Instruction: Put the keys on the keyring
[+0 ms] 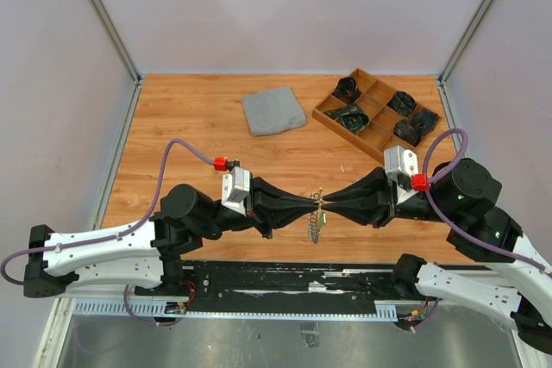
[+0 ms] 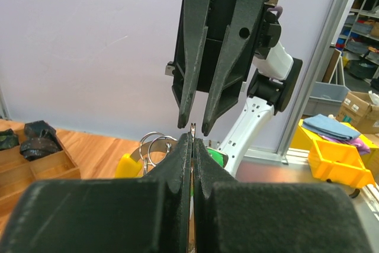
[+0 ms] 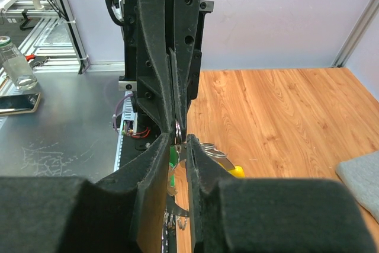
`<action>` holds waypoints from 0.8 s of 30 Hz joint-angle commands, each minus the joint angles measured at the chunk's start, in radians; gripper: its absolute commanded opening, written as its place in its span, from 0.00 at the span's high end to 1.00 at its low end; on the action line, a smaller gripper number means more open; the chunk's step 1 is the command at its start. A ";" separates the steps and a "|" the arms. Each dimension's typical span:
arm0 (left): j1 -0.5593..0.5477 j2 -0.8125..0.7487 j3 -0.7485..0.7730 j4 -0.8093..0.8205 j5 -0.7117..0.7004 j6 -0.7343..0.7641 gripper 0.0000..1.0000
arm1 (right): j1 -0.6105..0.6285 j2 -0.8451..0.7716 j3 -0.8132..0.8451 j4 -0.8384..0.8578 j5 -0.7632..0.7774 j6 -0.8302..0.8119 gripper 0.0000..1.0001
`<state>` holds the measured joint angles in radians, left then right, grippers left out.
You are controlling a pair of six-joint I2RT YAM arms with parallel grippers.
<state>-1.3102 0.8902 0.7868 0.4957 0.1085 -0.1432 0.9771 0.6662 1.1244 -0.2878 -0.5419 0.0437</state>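
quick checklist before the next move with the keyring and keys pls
1. Left gripper clamped on the keyring: ok, its fingers are pressed shut on a thin metal edge.
2. Right gripper lined up tip to tip with the left: ok, its jaws sit either side of that metal.
3. Right gripper gripping: not ok, a gap shows between its fingers.
4. Keys with the bundle, not dropped: ok, yellow and green heads hang by the fingertips.
5. Every key threaded on the ring: cannot tell, the fingers hide the join.
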 commanded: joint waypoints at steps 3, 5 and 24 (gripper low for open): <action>0.005 -0.010 0.025 0.070 0.007 -0.001 1.00 | 0.011 0.004 -0.007 0.024 -0.009 -0.015 0.82; 0.005 -0.012 0.022 0.072 0.006 0.000 0.99 | 0.011 0.004 -0.011 0.024 -0.007 -0.015 0.82; 0.005 -0.027 0.005 0.084 0.001 0.005 0.99 | 0.011 0.021 -0.014 0.024 -0.024 -0.015 0.89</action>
<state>-1.3102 0.8856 0.7868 0.5034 0.1074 -0.1425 0.9771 0.6830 1.1183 -0.2886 -0.5499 0.0437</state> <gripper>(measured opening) 0.009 0.129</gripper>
